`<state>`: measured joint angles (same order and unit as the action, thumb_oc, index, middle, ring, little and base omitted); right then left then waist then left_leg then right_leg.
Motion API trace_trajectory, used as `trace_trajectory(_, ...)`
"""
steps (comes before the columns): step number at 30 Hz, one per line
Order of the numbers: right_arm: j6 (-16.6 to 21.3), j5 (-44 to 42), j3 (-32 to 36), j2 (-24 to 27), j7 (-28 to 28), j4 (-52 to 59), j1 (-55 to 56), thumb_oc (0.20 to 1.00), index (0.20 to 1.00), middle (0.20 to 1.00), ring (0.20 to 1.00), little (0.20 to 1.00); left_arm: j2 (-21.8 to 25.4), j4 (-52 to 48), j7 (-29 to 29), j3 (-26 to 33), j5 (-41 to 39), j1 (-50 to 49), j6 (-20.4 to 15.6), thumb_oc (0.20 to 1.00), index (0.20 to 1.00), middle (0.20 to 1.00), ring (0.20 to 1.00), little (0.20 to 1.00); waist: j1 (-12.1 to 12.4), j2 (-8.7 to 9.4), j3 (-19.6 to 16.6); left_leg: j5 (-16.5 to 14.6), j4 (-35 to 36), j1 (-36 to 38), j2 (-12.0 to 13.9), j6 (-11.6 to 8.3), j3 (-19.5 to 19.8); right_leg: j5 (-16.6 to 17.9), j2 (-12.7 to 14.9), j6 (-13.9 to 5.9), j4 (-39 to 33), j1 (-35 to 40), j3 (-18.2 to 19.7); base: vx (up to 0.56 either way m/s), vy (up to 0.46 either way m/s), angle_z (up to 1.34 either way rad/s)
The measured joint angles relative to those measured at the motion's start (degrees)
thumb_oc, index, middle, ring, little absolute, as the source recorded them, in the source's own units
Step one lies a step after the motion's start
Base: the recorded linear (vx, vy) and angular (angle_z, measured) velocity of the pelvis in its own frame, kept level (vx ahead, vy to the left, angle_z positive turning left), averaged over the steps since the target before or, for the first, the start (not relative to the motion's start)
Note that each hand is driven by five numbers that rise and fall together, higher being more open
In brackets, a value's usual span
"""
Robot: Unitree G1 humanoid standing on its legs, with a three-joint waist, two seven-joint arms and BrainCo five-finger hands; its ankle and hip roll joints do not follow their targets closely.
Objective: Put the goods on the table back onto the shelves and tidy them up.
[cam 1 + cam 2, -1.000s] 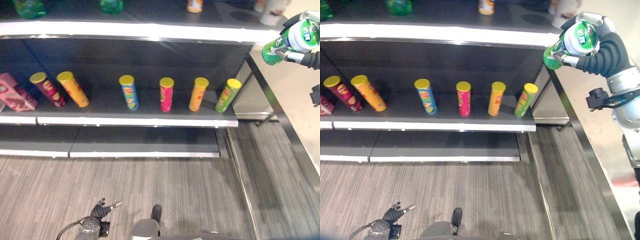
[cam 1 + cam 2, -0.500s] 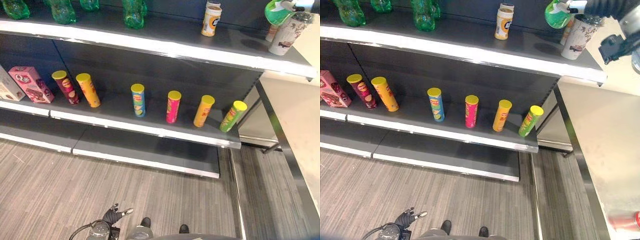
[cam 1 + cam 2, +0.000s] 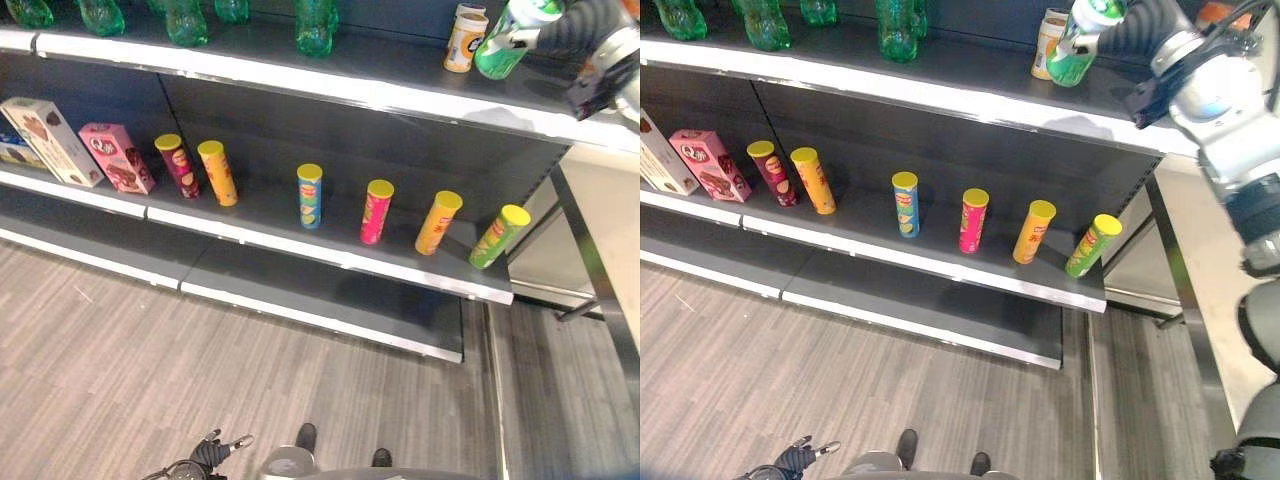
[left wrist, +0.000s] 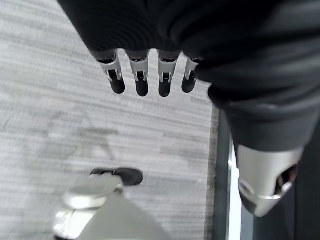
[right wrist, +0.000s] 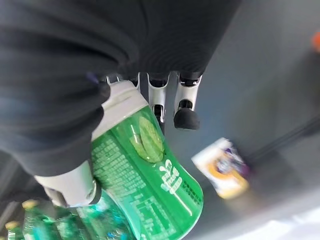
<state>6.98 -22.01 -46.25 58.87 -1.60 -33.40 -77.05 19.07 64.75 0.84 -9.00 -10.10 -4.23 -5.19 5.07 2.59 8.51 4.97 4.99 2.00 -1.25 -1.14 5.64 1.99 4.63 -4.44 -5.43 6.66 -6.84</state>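
A green bottle with a white cap (image 3: 1077, 45) hangs tilted over the right part of the top shelf (image 3: 970, 85), just right of a cream and orange can (image 3: 1048, 42). My right hand (image 3: 1137, 20) is shut on it from the right. In the right wrist view the bottle (image 5: 150, 185) lies against the palm, with the fingers (image 5: 183, 107) past its neck and the can (image 5: 222, 170) beyond. My left hand (image 3: 215, 450) hangs low over the floor, its fingers (image 4: 140, 80) relaxed and holding nothing.
Several green bottles (image 3: 315, 22) stand along the top shelf to the left. Several chip tubes (image 3: 310, 195) line the middle shelf, with boxes (image 3: 115, 157) at its left end. The pale table edge (image 3: 600, 230) runs along the right.
My right hand has carried the green bottle left, from near the shelf's right end to beside the cream can. The camera has also shifted, bringing more of the left shelves into view.
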Motion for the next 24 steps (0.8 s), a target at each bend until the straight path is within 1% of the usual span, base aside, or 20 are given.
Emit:
trace_trajectory(1, -0.36, 2.87, -0.21, -0.94, 0.43, -0.73, 0.34, 0.2, 0.2, 0.2, 0.2, 0.2, 0.23, -0.23, 0.71, 0.05, 0.01, 0.48, -0.11, 1.0, 1.0, 1.0, 1.0, 1.0, 0.04, -0.37, -0.23, 0.13, -0.01, -0.03, -0.18, 0.39, -0.13, 0.03, 0.17, -0.13, 0.0, 0.0, -0.01, 0.0, 0.091, 0.02)
trace_trajectory(2, -0.58, 4.51, -0.23, -1.7, 0.89, -1.26, 0.54, 0.2, 0.2, 0.2, 0.2, 0.2, 0.43, -0.61, 1.21, 0.07, 0.01, 0.59, -0.14, 1.0, 1.0, 1.0, 1.0, 1.0, 0.14, -0.4, -0.32, 0.35, -0.02, -0.01, -0.36, 0.71, -0.19, 0.04, 0.22, -0.15, 0.02, -0.05, 0.06, 0.02, 0.097, -0.03)
trace_trajectory(3, -1.07, 7.12, 0.07, -3.55, 2.13, -2.62, 0.61, 0.2, 0.2, 0.2, 0.2, 0.2, 0.65, -0.7, 1.78, 0.06, 0.02, 0.72, -0.36, 1.0, 1.0, 1.0, 1.0, 1.0, 0.07, -0.39, -0.43, 0.35, -0.03, 0.06, -0.33, 0.76, -0.49, -0.03, 0.41, -0.25, 0.0, -0.06, 0.12, 0.01, 0.042, -0.04)
trace_trajectory(4, -1.34, 8.13, 0.35, -3.97, 2.3, -2.85, 0.79, 0.2, 0.2, 0.2, 0.2, 0.2, 0.68, -0.7, 1.9, 0.07, 0.02, 0.89, -0.48, 1.0, 1.0, 1.0, 1.0, 1.0, 0.17, -0.4, -0.43, 0.34, -0.02, 0.01, -0.35, 0.76, -0.48, -0.07, 0.45, -0.3, 0.02, -0.13, 0.11, 0.02, 0.053, -0.05)
trace_trajectory(6, -1.85, 10.05, 2.38, -6.89, 4.04, -4.75, 1.2, 0.2, 0.2, 0.2, 0.2, 0.2, 0.63, -0.65, 2.33, 0.05, 0.03, 0.8, -0.51, 1.0, 1.0, 1.0, 1.0, 1.0, 0.29, -0.38, -0.47, 0.33, -0.03, 0.13, -0.24, 0.75, -1.03, -0.08, 0.36, -0.32, 0.02, -0.21, 0.46, 0.01, 0.025, -0.1)
trace_trajectory(8, -2.29, 11.97, 2.74, -9.02, 5.17, -6.88, 1.25, 0.2, 0.2, 0.2, 0.2, 0.2, 0.64, -0.59, 2.79, 0.05, 0.02, 0.76, -0.56, 1.0, 1.0, 1.0, 1.0, 1.0, 0.52, -0.4, -0.47, 0.27, -0.02, 0.12, 0.07, 0.68, -1.44, -0.09, 0.06, -0.33, 0.02, -0.43, 1.1, 0.02, 0.018, -0.13)
trace_trajectory(10, -2.52, 12.31, 4.0, -10.3, 6.07, -8.21, 1.26, 0.2, 0.2, 0.2, 0.2, 0.2, 0.62, -0.59, 2.97, 0.05, 0.02, 0.59, -0.55, 1.0, 1.0, 1.0, 1.0, 1.0, 0.57, -0.44, -0.47, 0.19, -0.01, 0.09, 0.35, 0.56, -1.55, -0.11, -0.19, -0.34, 0.0, -0.53, 1.32, 0.02, 0.003, -0.07)
trace_trajectory(14, -2.82, 14.2, 4.19, -11.39, 6.49, -10.86, 1.26, 0.2, 0.2, 0.2, 0.2, 0.2, 0.28, -0.56, 3.27, 0.04, 0.02, -0.24, -0.52, 1.0, 1.0, 1.0, 1.0, 1.0, 0.44, -0.72, -0.7, -0.25, 0.01, -0.05, 0.69, -0.1, -1.59, -0.23, -0.46, -0.49, -0.03, -0.75, 1.36, 0.01, -0.002, -0.01)
trace_trajectory(19, -3.17, 15.88, 4.26, -11.67, 7.65, -13.56, 1.26, 0.2, 0.2, 0.2, 0.2, 0.2, -0.44, -0.42, 3.47, -0.05, 0.02, -0.88, -0.48, 1.0, 1.0, 1.0, 1.0, 1.0, 0.39, -1.22, -1.65, -0.16, 0.02, -1.04, 0.73, -0.35, -1.41, -0.31, -0.51, -0.88, -0.03, -1.65, 1.33, 0.0, 0.0, 0.0)
trace_trajectory(24, -3.95, 18.15, 4.72, -12.73, 10.15, -16.53, 1.15, 0.2, 0.2, 0.2, 0.2, 0.2, -0.46, 0.01, 3.54, -0.14, 0.02, -1.62, -0.47, 1.0, 1.0, 1.0, 1.0, 1.0, 0.39, -1.34, -2.8, -0.09, 0.0, -1.69, 0.75, -0.37, -1.01, -0.02, -0.58, -0.47, -0.03, -2.12, 0.95, 0.0, -0.015, 0.04)
